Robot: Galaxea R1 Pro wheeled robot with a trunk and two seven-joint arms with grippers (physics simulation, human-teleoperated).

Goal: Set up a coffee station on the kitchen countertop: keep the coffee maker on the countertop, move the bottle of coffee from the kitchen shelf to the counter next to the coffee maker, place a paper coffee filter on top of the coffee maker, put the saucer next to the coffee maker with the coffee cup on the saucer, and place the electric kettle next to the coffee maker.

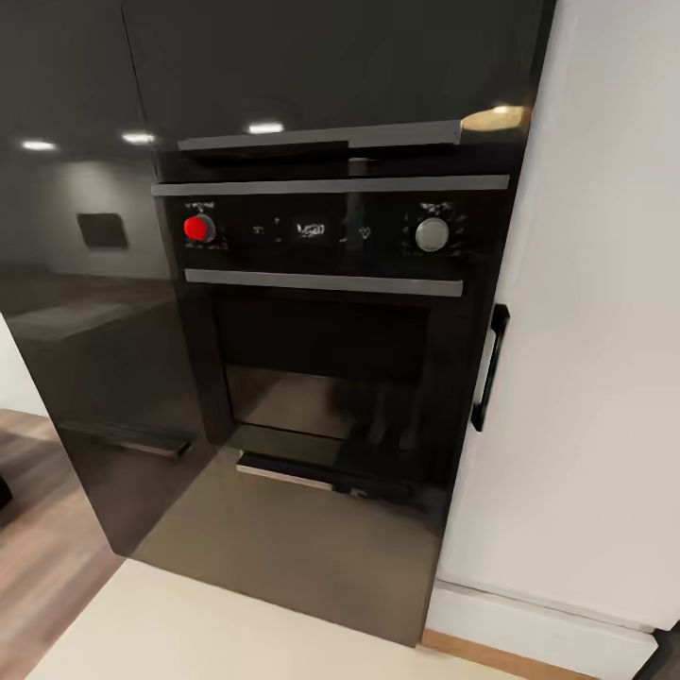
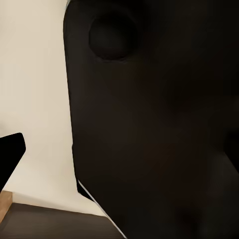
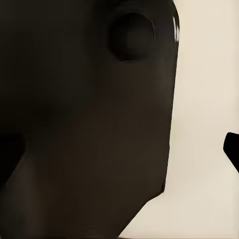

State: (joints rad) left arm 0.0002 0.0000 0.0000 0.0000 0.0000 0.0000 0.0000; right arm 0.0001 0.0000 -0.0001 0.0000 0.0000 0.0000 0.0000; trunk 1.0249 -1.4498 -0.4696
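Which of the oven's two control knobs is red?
The left knob on the oven's control panel is red; the right knob is silver-grey, beside the white cabinet.

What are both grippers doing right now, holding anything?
Left gripper: cannot be told; its wrist view is mostly a dark body.
Right gripper: cannot be told, same dark view.

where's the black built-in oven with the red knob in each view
Head view: the black built-in oven fills the centre, its red knob at upper left of the control panel.
Left wrist view: not identifiable.
Right wrist view: not identifiable.
Shared landmark: the cream floor, probably the same surface.
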